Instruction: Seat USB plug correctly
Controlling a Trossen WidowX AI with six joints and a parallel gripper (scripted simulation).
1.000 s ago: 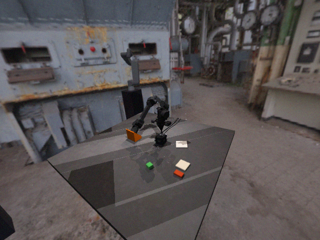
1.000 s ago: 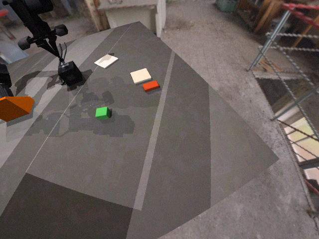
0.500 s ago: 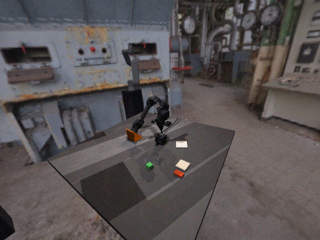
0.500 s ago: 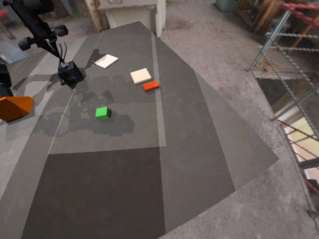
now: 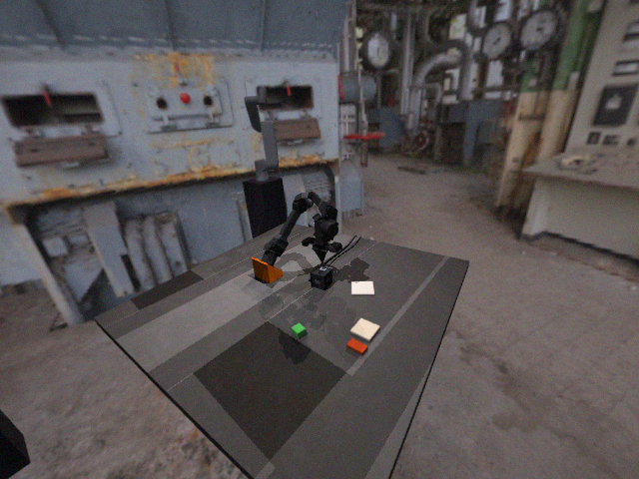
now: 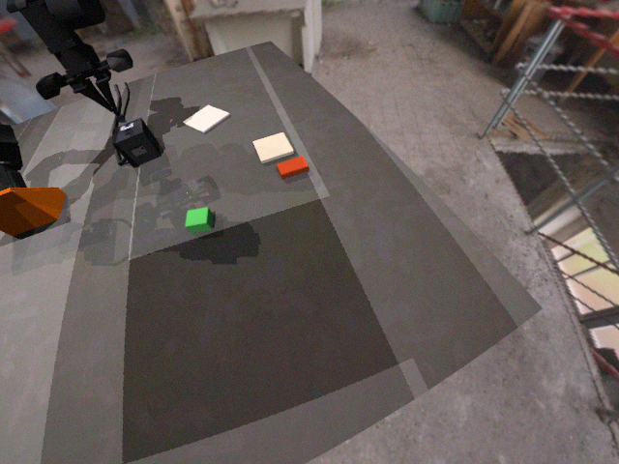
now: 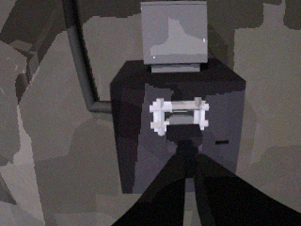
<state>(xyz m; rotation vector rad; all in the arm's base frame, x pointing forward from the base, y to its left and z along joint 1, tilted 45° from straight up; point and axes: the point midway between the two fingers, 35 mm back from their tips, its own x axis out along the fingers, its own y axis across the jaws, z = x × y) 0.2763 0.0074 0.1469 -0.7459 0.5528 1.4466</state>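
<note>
Hovering just above the power cube, gripper clenched on the dark USB plug near the top socket; step in hand looks like reorienting, next needs plug squared to socket, then straight press down.

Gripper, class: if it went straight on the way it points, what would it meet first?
The gripper, shut on the plug, points down at the power cube; its top face comes first, though depth is unclear.

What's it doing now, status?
Hand shut on USB plug, above power cube. Plug seating: cannot tell. White card nearest, off to one side.
</note>
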